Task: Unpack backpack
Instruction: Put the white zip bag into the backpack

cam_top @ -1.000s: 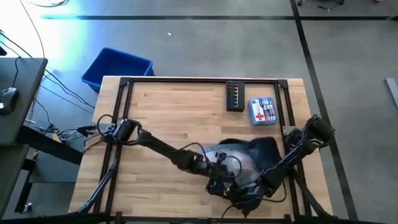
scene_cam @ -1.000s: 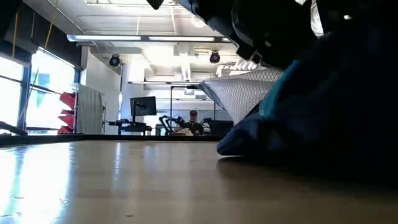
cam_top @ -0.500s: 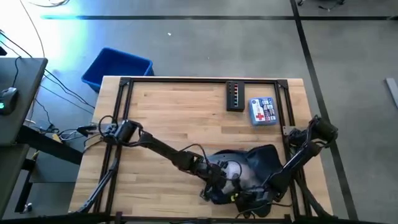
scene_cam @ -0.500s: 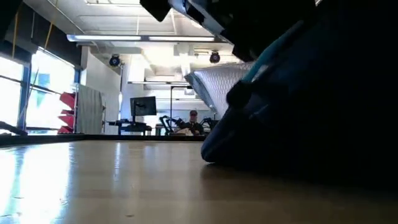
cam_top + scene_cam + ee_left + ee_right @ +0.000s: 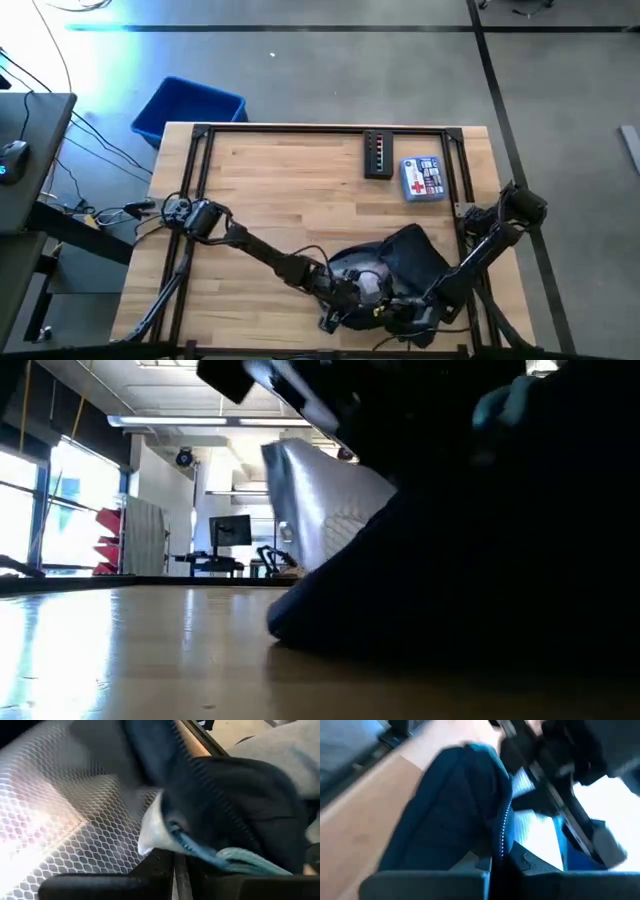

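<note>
Navy fabric, soft and rumpled, makes up the rounded backpack [image 5: 405,262], which lies at the near edge of the pale wooden slatted table [image 5: 290,190], toward the right-hand corner. Its long axis runs on a slant, from the near-left, where its opened mouth sits, up and away toward the far-right, where a dark peaked fold stands highest. Inside the mouth a pale grey mesh lining [image 5: 55,815] shows, and a line of zipper teeth [image 5: 504,827] runs down the opened edge. The left gripper [image 5: 352,296] sits at this mouth, its arm reaching in a long diagonal from the table's left side; whether its fingers are apart or closed I cannot tell. The right gripper [image 5: 415,316] is low at the bag's near side, right by the table's front edge, and its finger state cannot be told either. In the low view the bag is a dark mass filling the right half, with the mesh panel lifted above the wood. Little room remains between bag and near edge; the whole left and middle of the table lies open. Well apart, by the far-right edge, rest a slim black rectangular case with coloured dots [image 5: 378,155] and, just beside it, a white and blue first-aid pouch with a red cross [image 5: 421,179]. A bright blue rigid plastic bin [image 5: 187,108] stands on the floor beyond the far-left corner.
</note>
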Robot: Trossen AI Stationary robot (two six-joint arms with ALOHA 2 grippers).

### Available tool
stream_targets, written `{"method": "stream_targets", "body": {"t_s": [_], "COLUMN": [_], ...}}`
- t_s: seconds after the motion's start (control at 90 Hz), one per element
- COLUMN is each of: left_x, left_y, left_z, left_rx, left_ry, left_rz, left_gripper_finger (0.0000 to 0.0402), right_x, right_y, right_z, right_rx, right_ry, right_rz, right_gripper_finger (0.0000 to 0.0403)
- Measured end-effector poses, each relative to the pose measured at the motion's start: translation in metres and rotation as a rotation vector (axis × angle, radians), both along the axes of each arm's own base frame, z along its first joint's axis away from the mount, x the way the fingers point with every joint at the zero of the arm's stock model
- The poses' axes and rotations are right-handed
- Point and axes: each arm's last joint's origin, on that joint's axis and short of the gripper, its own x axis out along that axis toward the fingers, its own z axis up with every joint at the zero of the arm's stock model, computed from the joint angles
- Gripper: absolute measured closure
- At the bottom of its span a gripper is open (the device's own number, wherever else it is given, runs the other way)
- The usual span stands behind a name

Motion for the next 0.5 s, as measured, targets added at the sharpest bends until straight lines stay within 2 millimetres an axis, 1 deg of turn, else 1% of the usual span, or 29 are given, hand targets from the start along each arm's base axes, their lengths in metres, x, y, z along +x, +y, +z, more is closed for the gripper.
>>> {"method": "stream_targets", "body": {"t_s": [0.044, 0.144, 0.211, 0.322, 0.4, 0.5], "left_x": [-0.004, -0.016, -0.021, -0.022, -0.021, -0.017], "left_y": [-0.006, -0.022, -0.027, -0.028, -0.025, -0.020], "left_z": [0.001, 0.005, 0.006, 0.006, 0.006, 0.007], "left_rx": [0.024, 0.161, 0.239, 0.302, 0.309, 0.282], "left_ry": [-0.003, -0.061, -0.088, -0.114, -0.119, -0.118], "left_rz": [0.015, 0.082, 0.144, 0.206, 0.228, 0.253], "left_gripper_finger": [0.0401, 0.0401, 0.0401, 0.0401, 0.0401, 0.0401], "right_x": [0.004, 0.015, 0.020, 0.021, 0.020, 0.014], "right_y": [-0.003, -0.009, -0.014, -0.017, -0.018, -0.015], "right_z": [-0.002, -0.003, -0.002, 0.001, 0.005, 0.008], "right_rx": [-0.018, -0.088, -0.153, -0.278, -0.298, -0.323], "right_ry": [0.004, -0.009, -0.042, -0.082, -0.107, -0.114], "right_rz": [0.001, 0.038, 0.040, 0.039, 0.004, 0.017], "right_gripper_finger": [0.0403, 0.0403, 0.0403, 0.0403, 0.0403, 0.0400]}}
